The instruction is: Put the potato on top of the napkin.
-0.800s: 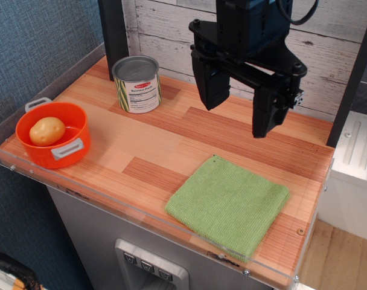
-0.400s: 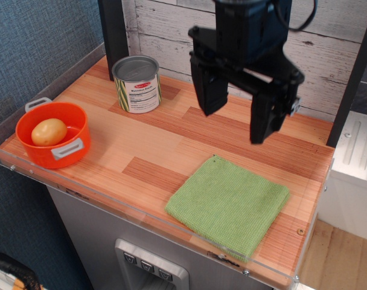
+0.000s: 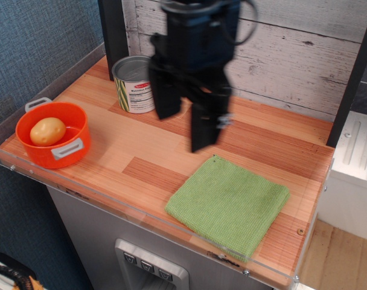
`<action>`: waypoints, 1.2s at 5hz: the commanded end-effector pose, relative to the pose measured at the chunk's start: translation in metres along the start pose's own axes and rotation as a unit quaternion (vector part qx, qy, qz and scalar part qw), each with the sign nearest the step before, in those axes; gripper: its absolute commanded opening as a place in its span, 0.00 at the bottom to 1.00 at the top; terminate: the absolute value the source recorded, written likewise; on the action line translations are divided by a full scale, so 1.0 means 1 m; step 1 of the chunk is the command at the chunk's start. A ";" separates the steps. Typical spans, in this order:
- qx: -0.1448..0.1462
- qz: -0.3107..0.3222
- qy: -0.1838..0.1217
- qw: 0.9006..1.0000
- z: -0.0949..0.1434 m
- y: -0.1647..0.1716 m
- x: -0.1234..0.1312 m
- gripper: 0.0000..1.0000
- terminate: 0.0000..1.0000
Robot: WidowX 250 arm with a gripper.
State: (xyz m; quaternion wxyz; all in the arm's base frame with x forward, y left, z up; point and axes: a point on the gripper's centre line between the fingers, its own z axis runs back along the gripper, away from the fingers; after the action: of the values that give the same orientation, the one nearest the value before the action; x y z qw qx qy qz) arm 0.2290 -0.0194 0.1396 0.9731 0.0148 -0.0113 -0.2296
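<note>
The wooden tabletop [image 3: 141, 151] carries an orange bowl [image 3: 52, 134] at its left end, and the potato [image 3: 47, 131] lies inside it. A tin can [image 3: 136, 84] stands upright toward the back, near the white plank wall [image 3: 292, 54]. The napkin [image 3: 229, 205] lies flat at the front right, well apart from the bowl. The black claw [image 3: 186, 127] hangs above the middle of the tabletop, between the can and the napkin, its two fingers pointing down with a gap between them and nothing in it. Its outline is blurred.
</note>
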 end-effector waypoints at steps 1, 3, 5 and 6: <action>0.048 -0.039 -0.003 0.998 -0.009 0.070 -0.040 1.00 0.00; 0.034 -0.050 0.000 0.998 -0.031 0.133 -0.072 1.00 0.00; 0.045 -0.027 -0.017 0.998 -0.043 0.174 -0.094 1.00 0.00; 0.045 -0.012 -0.023 0.999 -0.052 0.185 -0.096 1.00 0.00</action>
State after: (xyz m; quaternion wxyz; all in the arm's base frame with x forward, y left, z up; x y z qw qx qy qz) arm 0.2245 0.1830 0.0785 0.9684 0.0345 -0.0294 -0.2452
